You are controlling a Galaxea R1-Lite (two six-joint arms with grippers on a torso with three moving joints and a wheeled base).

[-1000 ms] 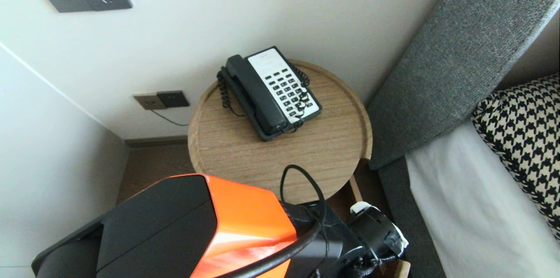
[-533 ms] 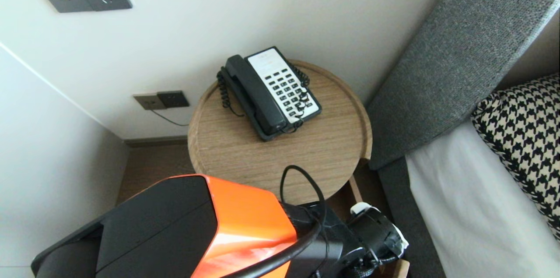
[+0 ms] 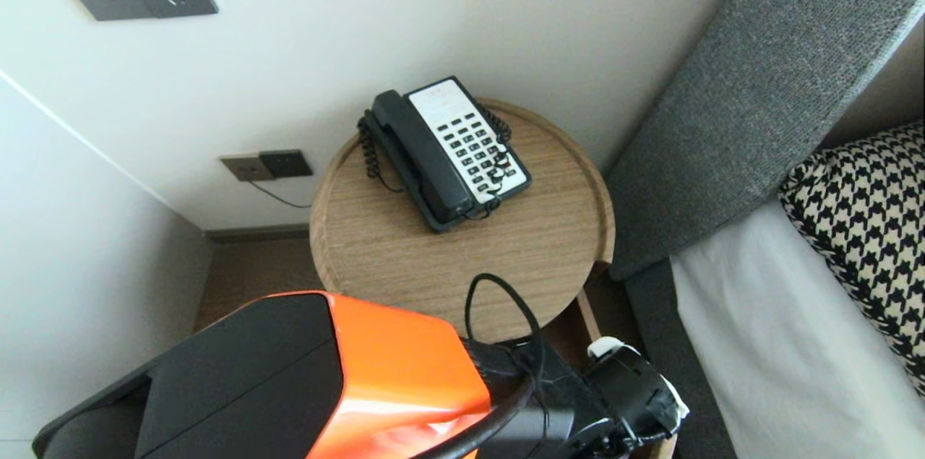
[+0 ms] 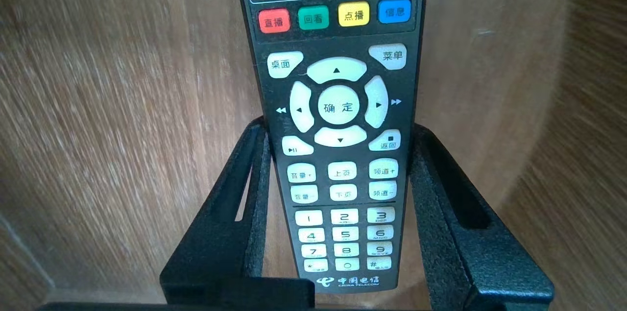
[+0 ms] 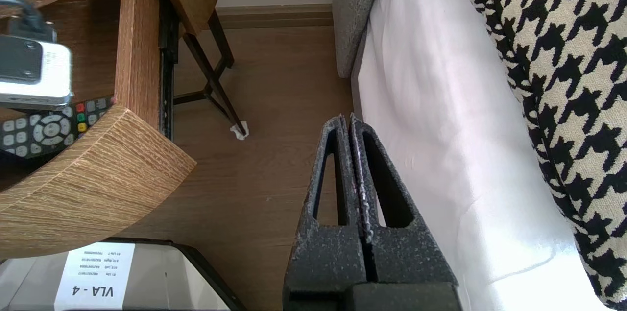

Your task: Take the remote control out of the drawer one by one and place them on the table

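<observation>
Beside the bed [image 3: 780, 343], a round table [image 3: 549, 256] carries a phone [image 3: 448, 152]. The remote [image 4: 338, 105] sits in the drawer [image 4: 122, 105] under the tabletop, with the left gripper [image 4: 340, 129] clamped on its sides. The right gripper [image 5: 349, 122] hangs above the floor by the mattress, jaws together.

A hotel bedroom was suggested by a black corded telephone [image 3: 448, 152] at the far edge of a round wooden bedside table [image 3: 549, 256], beside a grey fabric headboard [image 3: 759, 83].
</observation>
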